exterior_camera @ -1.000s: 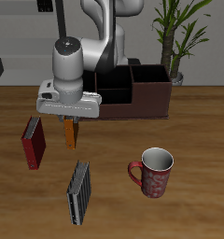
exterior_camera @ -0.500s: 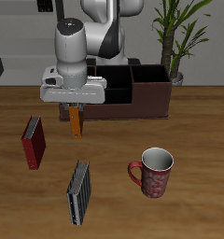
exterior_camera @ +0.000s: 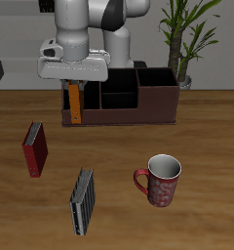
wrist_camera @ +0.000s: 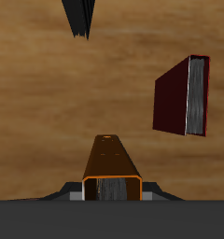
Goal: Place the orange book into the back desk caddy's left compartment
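The jaws are closed on the orange book (exterior_camera: 75,102), which hangs upright from them above the table (exterior_camera: 187,210), in front of the back desk caddy (exterior_camera: 124,103). The dark red book (exterior_camera: 34,148) lies on the table well apart.

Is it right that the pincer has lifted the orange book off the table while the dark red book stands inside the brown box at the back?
Not quite. The pincer does hold the orange book lifted, but the dark red book lies on the table, nearer its front edge, not inside the back desk caddy. The exterior view shows this; the wrist view also shows it on the wood.
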You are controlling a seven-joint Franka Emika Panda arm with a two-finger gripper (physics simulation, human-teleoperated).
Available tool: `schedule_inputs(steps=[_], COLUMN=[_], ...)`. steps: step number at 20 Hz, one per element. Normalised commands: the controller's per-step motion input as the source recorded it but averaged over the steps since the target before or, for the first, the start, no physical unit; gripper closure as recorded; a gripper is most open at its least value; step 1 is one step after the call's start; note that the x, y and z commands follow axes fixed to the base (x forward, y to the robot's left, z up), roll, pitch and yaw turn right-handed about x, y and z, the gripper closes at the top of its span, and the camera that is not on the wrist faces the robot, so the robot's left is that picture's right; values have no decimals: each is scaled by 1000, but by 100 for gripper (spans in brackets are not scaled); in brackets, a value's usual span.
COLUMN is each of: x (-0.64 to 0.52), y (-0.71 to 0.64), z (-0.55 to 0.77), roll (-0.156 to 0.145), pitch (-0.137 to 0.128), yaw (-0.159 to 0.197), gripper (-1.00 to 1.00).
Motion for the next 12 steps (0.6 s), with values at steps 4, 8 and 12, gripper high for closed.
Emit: schedule_inputs(steps=[4,8,12], x=[-314,-324,-257], y=[-21,-51,-85], z=[620,450,226], roll=[-10,-13,-26], pitch=[-55,-22,-18], yaw=[37,18,30], gripper=[100,100,100])
